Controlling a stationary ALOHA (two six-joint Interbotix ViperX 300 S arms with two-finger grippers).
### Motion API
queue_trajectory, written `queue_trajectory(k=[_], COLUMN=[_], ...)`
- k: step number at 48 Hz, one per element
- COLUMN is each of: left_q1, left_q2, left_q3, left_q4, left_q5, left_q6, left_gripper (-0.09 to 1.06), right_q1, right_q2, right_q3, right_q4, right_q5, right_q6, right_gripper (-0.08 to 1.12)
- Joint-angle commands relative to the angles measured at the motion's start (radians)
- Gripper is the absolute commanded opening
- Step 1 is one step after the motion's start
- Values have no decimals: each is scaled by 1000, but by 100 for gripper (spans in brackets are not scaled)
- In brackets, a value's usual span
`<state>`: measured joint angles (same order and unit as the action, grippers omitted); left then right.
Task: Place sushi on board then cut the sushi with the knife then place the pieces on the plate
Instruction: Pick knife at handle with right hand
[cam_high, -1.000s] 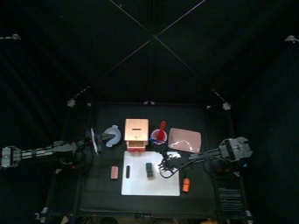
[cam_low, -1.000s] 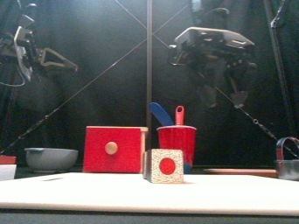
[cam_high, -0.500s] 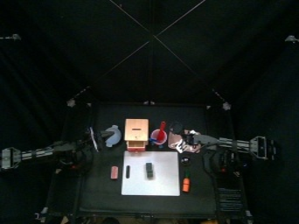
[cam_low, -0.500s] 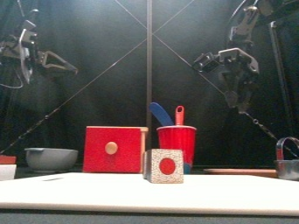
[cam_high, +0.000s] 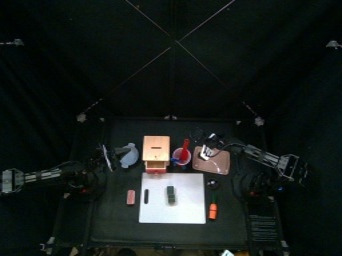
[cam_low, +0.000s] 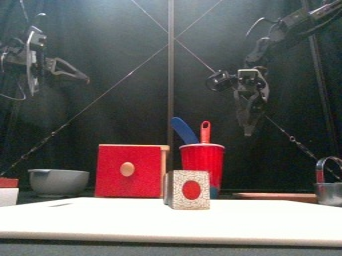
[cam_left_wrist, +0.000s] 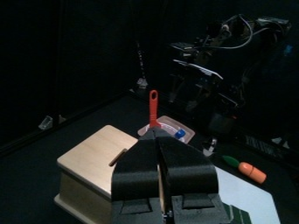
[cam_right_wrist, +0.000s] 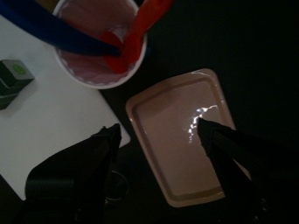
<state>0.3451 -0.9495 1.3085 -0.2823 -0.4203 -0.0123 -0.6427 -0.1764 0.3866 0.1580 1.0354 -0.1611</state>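
Our right gripper (cam_low: 247, 108) has swung beside the red cup (cam_low: 202, 162), spread wide; our left gripper (cam_left_wrist: 163, 164) sits narrow.

Pale wooden box (cam_high: 159, 155), red drawer front, mid-bench (cam_high: 114, 226) toward 12 o'clock. Blue-grey bowl (cam_high: 127, 153) just beside box at 9 o'clock. Small red toy (cam_high: 131, 196) at box's 7 o'clock. Orange toy (cam_high: 211, 211) at 5 o'clock.

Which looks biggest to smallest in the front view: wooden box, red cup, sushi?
1. wooden box
2. red cup
3. sushi, though it stands nearer the camera.
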Motion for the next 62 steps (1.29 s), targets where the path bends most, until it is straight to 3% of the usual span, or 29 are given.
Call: queue_trajectory(k=[1, 19, 34, 51, 62], left_q1=[3, 0, 6, 6, 17], left_q2=[5, 5, 3, 3, 3], left_q3=[-28, 2, 17, 43, 44], left_q4=[-6, -75, -75, -77, -77], left_q5=[-9, -2, 2, 2, 3], left_q6=[-2, 0, 2, 0, 0], left_gripper=[11, 11, 11, 11, 11], right_q1=[-31, -57, -55, -41, -17], right_q2=[83, 321, 460, 480, 471], right_q3=[-124, -420, -591, -606, -598], right_q4=[58, 169, 176, 164, 164], right_q5=[80, 267, 425, 445, 448], right_q6=[-67, -149, -130, -104, -103], right_gripper=[98, 98, 96, 70, 67])
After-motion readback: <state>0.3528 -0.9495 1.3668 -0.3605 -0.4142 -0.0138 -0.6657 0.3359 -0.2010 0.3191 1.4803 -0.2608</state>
